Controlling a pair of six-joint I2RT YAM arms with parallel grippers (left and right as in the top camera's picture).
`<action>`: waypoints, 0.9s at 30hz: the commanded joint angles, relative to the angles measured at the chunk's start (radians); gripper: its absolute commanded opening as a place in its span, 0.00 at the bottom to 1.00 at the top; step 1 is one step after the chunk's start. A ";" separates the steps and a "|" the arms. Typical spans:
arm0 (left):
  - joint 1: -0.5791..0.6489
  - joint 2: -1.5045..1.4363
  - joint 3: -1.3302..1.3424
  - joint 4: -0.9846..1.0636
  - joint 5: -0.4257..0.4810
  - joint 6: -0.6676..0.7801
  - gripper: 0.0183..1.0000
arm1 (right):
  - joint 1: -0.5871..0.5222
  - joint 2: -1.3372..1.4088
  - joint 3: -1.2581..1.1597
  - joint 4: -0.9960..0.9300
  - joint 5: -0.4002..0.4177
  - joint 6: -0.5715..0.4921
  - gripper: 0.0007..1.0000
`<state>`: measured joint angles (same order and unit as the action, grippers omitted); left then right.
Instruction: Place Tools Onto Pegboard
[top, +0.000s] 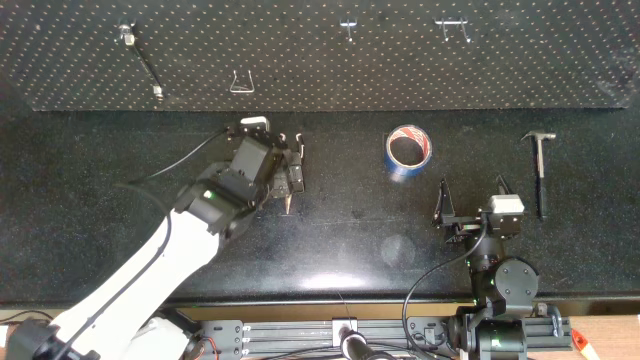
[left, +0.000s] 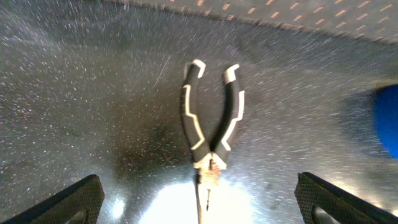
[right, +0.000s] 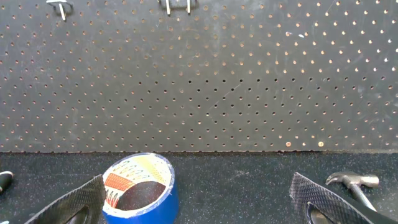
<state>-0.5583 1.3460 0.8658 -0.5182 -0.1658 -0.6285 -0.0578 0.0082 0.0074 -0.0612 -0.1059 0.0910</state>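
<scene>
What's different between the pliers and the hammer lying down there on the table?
The pliers lie under the open left gripper; the hammer lies far to the right, with no gripper over it. The pliers have two spread black handles with white trim; the hammer has one straight handle. The pliers' handles point toward the pegboard, whereas the hammer's head does. Both lie flat on the dark table, not yet hung.

Black pliers (left: 208, 152) with white-edged handles — blue tape roll (right: 163, 202) — speckled black table (top: 100, 220), dotted pegboard (right: 249, 81).
</scene>
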 joint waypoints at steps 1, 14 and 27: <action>0.008 0.135 0.092 0.048 0.092 0.142 1.00 | 0.005 -0.007 -0.003 -0.005 0.005 -0.014 0.96; 0.047 0.324 0.216 0.021 0.096 0.170 0.99 | 0.005 -0.007 -0.003 -0.005 0.005 -0.014 0.96; 0.047 0.375 0.215 0.029 0.050 0.079 1.00 | 0.005 -0.007 -0.003 -0.005 0.005 -0.014 0.96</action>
<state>-0.5129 1.6962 1.0630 -0.4911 -0.0891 -0.5285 -0.0578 0.0082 0.0074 -0.0608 -0.1059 0.0910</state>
